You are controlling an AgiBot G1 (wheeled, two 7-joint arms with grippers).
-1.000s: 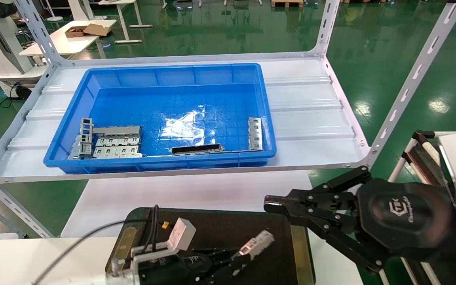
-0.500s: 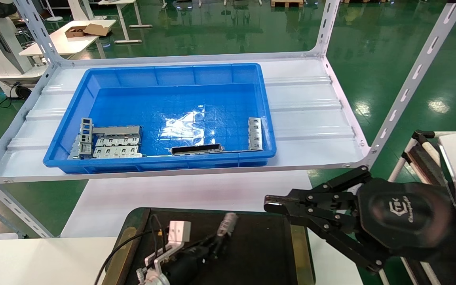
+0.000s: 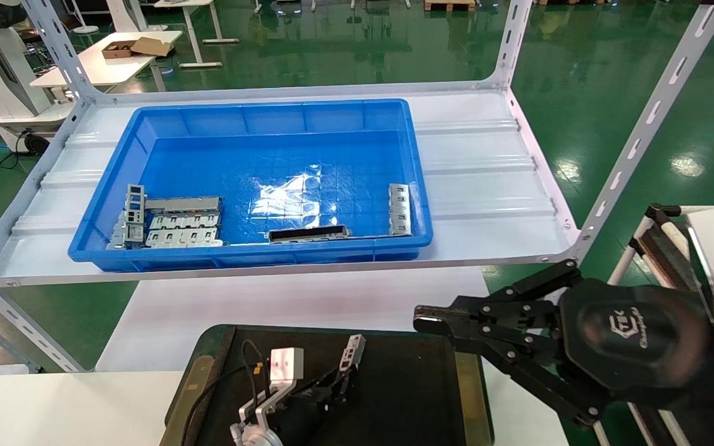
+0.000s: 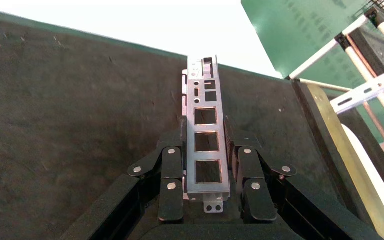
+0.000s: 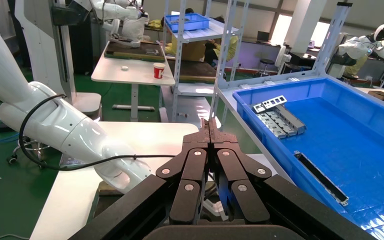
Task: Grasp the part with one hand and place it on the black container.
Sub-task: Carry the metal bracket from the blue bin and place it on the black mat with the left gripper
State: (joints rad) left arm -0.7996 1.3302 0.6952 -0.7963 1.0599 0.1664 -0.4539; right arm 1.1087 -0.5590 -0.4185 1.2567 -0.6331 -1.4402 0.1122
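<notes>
The part (image 3: 352,351), a narrow silver strip with square cutouts, is held between the fingers of my left gripper (image 3: 338,381), which is shut on it. It hangs low over the matte inside of the black container (image 3: 413,390), its free end pointing toward the shelf. The left wrist view shows the part (image 4: 206,102) between the pads, just above the container floor (image 4: 80,110); I cannot tell if it touches. My right gripper (image 3: 424,322) is shut and empty, parked beyond the container's right edge, also shown in the right wrist view (image 5: 209,125).
A blue bin (image 3: 251,111) stands on the white shelf beyond the container. It holds a grey stack of brackets (image 3: 177,224), a dark long strip (image 3: 308,233) and another silver strip (image 3: 399,209). A slotted shelf post (image 3: 636,148) rises at the right.
My left gripper has swung left and back with the part, so the strip now points toward the shelf instead of to the right. The right arm has not moved.
</notes>
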